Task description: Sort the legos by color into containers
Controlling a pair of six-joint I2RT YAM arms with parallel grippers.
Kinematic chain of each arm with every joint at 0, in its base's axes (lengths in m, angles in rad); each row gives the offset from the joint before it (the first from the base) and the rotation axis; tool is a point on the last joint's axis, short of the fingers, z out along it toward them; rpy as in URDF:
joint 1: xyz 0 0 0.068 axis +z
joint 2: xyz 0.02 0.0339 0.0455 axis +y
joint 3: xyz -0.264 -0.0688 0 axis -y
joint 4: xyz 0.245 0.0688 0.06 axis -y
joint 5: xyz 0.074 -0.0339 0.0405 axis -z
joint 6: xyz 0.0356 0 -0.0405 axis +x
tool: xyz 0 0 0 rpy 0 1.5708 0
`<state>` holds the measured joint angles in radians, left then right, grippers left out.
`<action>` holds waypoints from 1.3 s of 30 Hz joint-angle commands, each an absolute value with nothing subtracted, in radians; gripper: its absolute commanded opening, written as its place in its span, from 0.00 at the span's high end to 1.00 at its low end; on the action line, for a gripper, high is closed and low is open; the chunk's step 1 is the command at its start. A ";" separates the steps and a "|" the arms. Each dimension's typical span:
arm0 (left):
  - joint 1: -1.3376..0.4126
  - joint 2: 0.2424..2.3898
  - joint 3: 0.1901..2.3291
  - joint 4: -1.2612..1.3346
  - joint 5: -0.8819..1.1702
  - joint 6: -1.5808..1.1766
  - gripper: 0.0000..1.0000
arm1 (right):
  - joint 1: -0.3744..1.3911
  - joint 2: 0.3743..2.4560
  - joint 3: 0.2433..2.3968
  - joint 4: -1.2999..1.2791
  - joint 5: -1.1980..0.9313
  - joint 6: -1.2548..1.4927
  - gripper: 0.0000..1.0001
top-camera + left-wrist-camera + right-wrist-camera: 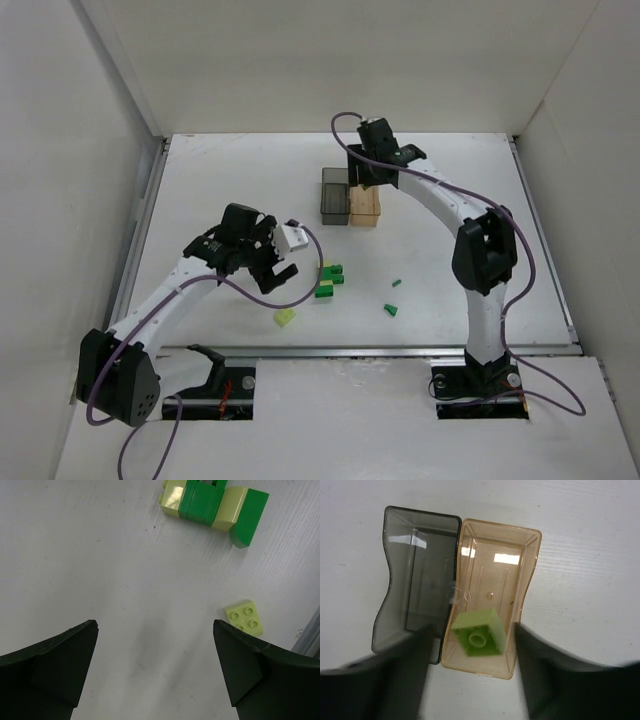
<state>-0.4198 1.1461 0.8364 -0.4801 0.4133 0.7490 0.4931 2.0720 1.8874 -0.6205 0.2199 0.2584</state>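
Two joined containers stand at the back centre, smoky dark grey point(334, 195) on the left and pale orange-tan point(366, 206) on the right. My right gripper point(362, 180) hovers over them, open. In the right wrist view a pale yellow-green lego point(479, 632) falls hollow side up above the tan container point(520, 555), free between the spread fingers of my right gripper point(472, 630); the grey container point(400, 580) looks empty. My left gripper point(272, 264) is open and empty over bare table point(155, 665). A pale lego point(243, 616) lies by its right finger point(250, 670).
A cluster of dark green and pale legos point(330, 279) lies mid-table, and also shows in the left wrist view point(210, 502). A pale lego point(285, 318) lies near the front edge. Two small dark green legos point(397, 283) point(391, 309) lie to the right. White walls enclose the table.
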 commanded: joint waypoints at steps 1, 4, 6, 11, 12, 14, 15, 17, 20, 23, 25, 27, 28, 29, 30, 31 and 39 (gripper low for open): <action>-0.426 1.138 0.882 -0.506 0.466 0.770 0.00 | 0.483 2.020 1.888 -0.603 0.210 0.267 0.20; -0.436 1.157 0.891 -0.525 0.478 0.782 0.00 | 0.483 1.982 1.853 -0.603 0.200 0.267 0.06; -0.451 1.167 0.891 -0.561 0.479 0.794 0.00 | 0.483 1.948 1.821 -0.578 0.178 0.267 0.01; -0.507 1.225 0.900 -0.588 0.425 0.804 0.00 | 0.483 1.830 1.775 -0.560 0.127 0.236 0.01; -0.524 1.241 0.900 -0.600 0.408 0.804 0.00 | 0.483 1.813 1.761 -0.551 0.118 0.236 0.01; -0.564 1.319 0.913 -0.656 0.362 0.815 0.00 | 0.483 1.767 1.715 -0.551 0.118 0.236 0.01; -0.602 1.348 0.923 -0.676 0.362 0.804 0.00 | 0.483 1.753 1.697 -0.551 0.118 0.236 0.01; -0.617 1.412 0.965 -0.728 0.362 0.782 0.00 | 0.483 1.712 1.637 -0.551 0.118 0.236 0.01; -0.627 1.404 0.965 -0.739 0.458 0.736 0.00 | 0.483 1.678 1.553 -0.560 0.127 0.236 0.01; -0.638 1.342 0.922 -0.720 0.500 0.680 0.00 | 0.483 1.649 1.473 -0.551 0.127 0.255 0.01; -0.667 1.312 0.873 -0.701 0.451 0.658 0.00 | 0.483 1.638 1.444 -0.539 0.127 0.264 0.01; -0.686 1.302 0.844 -0.631 0.376 0.576 0.00 | 0.483 1.629 1.413 -0.538 0.127 0.273 0.01; -0.695 1.314 0.844 -0.630 0.362 0.575 0.00 | 0.483 1.629 1.413 -0.529 0.127 0.284 0.01; -0.725 1.315 0.844 -0.630 0.344 0.575 0.00 | 0.483 1.618 1.402 -0.529 0.127 0.284 0.01; -0.744 1.327 0.844 -0.640 0.331 0.563 0.00 | 0.483 1.618 1.390 -0.529 0.127 0.284 0.01; -0.788 1.327 0.835 -0.640 0.310 0.554 0.00 | 0.492 1.609 1.390 -0.520 0.127 0.284 0.01; -0.851 1.336 0.763 -0.568 0.060 0.411 0.00 | 0.492 1.598 1.370 -0.511 0.138 0.284 0.01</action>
